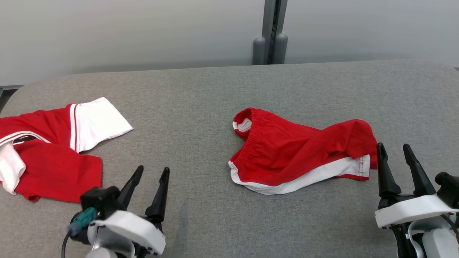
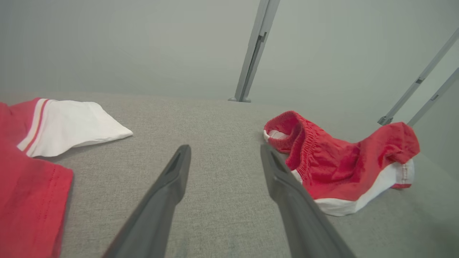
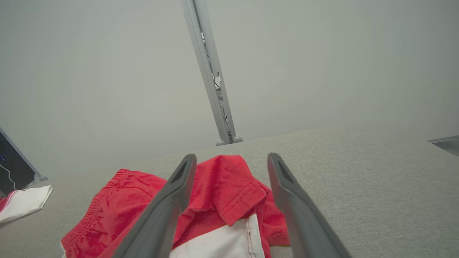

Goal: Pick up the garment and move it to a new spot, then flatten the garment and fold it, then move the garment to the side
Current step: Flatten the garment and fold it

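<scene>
Fingers on your left gripper (image 1: 153, 168) and right gripper (image 1: 393, 145) are both spread apart, down at the near side of the grey table (image 1: 200, 100). Your red shorts (image 1: 297, 150) sit crumpled right of centre, with the white-trimmed leg end just beside the right gripper. Over on the left lies a red-and-white shirt (image 1: 46, 150).

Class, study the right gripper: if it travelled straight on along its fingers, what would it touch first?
That can't be told: the red shorts' crumpled leg end shows between the open fingers of the right gripper, but the gripper's height above the cloth is unclear, so it might meet the shorts or skim past them.
</scene>
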Tool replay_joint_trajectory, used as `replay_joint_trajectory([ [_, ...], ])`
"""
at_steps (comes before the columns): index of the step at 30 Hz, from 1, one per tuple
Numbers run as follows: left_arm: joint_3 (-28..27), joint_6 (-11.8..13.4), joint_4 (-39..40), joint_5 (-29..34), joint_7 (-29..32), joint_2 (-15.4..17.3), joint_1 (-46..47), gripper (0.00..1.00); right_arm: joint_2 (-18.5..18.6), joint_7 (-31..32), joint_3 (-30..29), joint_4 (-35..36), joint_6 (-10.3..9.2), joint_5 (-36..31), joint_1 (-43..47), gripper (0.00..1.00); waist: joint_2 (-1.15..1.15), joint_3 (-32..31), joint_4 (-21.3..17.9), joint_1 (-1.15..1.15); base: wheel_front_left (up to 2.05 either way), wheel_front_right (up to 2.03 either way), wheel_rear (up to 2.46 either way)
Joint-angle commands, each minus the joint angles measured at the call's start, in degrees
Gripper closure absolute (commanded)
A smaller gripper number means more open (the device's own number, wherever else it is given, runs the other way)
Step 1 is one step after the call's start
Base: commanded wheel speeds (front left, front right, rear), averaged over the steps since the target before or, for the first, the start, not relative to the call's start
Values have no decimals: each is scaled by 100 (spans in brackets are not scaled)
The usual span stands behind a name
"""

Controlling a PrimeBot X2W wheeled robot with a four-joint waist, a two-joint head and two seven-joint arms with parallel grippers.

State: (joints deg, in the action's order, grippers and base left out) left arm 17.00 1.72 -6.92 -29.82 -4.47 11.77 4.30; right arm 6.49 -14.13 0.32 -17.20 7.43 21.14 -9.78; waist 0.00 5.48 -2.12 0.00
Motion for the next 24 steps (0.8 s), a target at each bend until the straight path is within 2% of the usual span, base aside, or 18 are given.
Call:
replay_joint_trajectory([
  [1, 46, -40, -34, 20, 114, 33, 169, 0, 39, 13, -22, 6, 12, -14, -31, 0, 0, 23, -48, 0, 0, 0, 0],
  [6, 390, -303, -292, -17, 941, 155, 644, 0, 85, 30, -30, -1, 12, -28, -151, 0, 0, 136, -242, 0, 0, 0, 0],
  [11, 686, -561, -624, -47, 1496, 197, 1114, 0, 113, 32, -46, 22, 12, -39, -265, 0, 0, 294, -520, 0, 0, 0, 0],
  [17, 981, -770, -991, -87, 1852, 209, 1593, 0, 84, -6, -9, -5, 12, 13, -381, 0, 0, 484, -899, 0, 0, 0, 0],
  [24, 1229, -865, -1305, -206, 2093, 226, 1967, 0, 48, -48, 33, -71, 12, 49, -443, 0, 0, 620, -1251, 0, 0, 0, 0],
])
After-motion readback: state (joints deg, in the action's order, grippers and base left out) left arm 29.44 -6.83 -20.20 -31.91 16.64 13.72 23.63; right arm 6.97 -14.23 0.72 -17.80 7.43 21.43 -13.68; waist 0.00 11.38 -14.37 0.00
